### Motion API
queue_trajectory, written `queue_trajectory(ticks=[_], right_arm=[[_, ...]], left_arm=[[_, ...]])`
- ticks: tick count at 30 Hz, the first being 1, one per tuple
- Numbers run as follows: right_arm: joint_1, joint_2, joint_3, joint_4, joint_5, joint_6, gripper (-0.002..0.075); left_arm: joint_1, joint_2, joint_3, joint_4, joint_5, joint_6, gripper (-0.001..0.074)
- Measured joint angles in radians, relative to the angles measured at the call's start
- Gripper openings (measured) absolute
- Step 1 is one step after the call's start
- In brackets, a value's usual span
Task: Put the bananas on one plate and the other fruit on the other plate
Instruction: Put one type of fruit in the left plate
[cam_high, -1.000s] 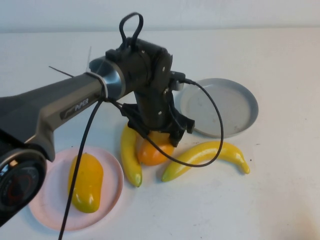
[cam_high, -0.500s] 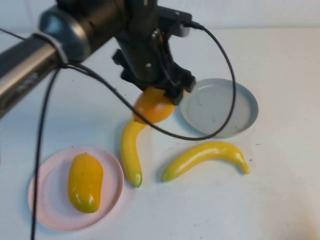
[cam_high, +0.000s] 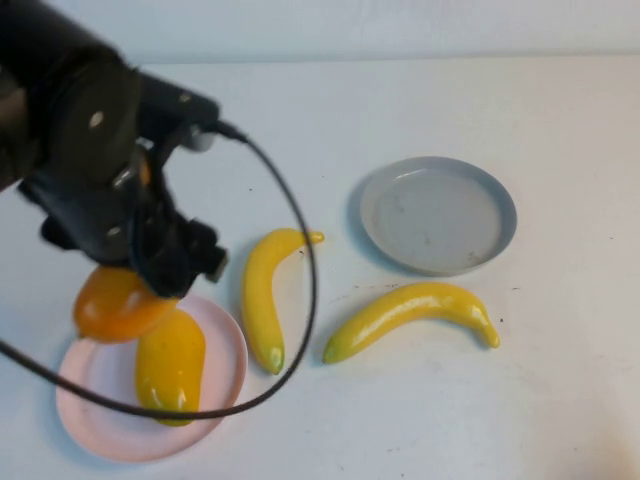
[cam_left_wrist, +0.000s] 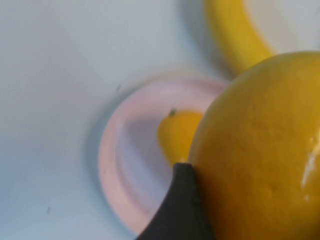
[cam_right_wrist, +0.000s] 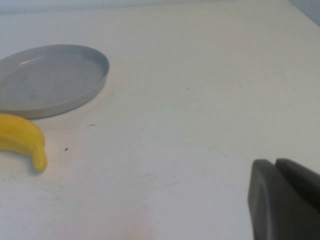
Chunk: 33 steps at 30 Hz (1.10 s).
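My left gripper (cam_high: 138, 278) is shut on the orange-tinted fruit (cam_high: 118, 303) and holds it above the left side of the pale pink plate (cam_high: 100, 425). The yellow fruit with a greenish end (cam_high: 170, 365) lies on that plate. In the left wrist view the held fruit (cam_left_wrist: 260, 150) fills the frame beside one dark finger (cam_left_wrist: 182, 210). Two bananas (cam_high: 262, 295) (cam_high: 410, 312) lie on the table between the plates. The grey plate (cam_high: 438, 213) holds nothing. My right gripper (cam_right_wrist: 276, 170) is shut, low over bare table right of the grey plate (cam_right_wrist: 50, 77), and is outside the high view.
The left arm's black cable (cam_high: 300, 300) loops down over the left banana and the pink plate's front. The white tabletop (cam_high: 560, 400) stretches to the right and front. One banana's tip (cam_right_wrist: 22, 140) shows in the right wrist view.
The left arm lifted the orange fruit from between the bananas, then carried it left and toward the front until it was over the pink plate. The bananas and plates stayed put.
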<state>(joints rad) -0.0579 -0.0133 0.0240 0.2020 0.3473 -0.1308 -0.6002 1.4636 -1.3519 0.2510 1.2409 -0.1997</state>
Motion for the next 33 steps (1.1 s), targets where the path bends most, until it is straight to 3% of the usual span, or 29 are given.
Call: queue_trajectory(ticks=[14, 33], right_arm=[[0.000, 0.000, 0.000, 0.004, 0.000, 0.000, -0.0018], [0.000, 0.000, 0.000, 0.004, 0.000, 0.000, -0.0018]], left_arm=[[0.309, -0.033, 0.252, -0.112, -0.087, -0.058, 0.0529], [0.328, 0.172, 0.259, -0.136, -0.194, -0.017, 0.0531]])
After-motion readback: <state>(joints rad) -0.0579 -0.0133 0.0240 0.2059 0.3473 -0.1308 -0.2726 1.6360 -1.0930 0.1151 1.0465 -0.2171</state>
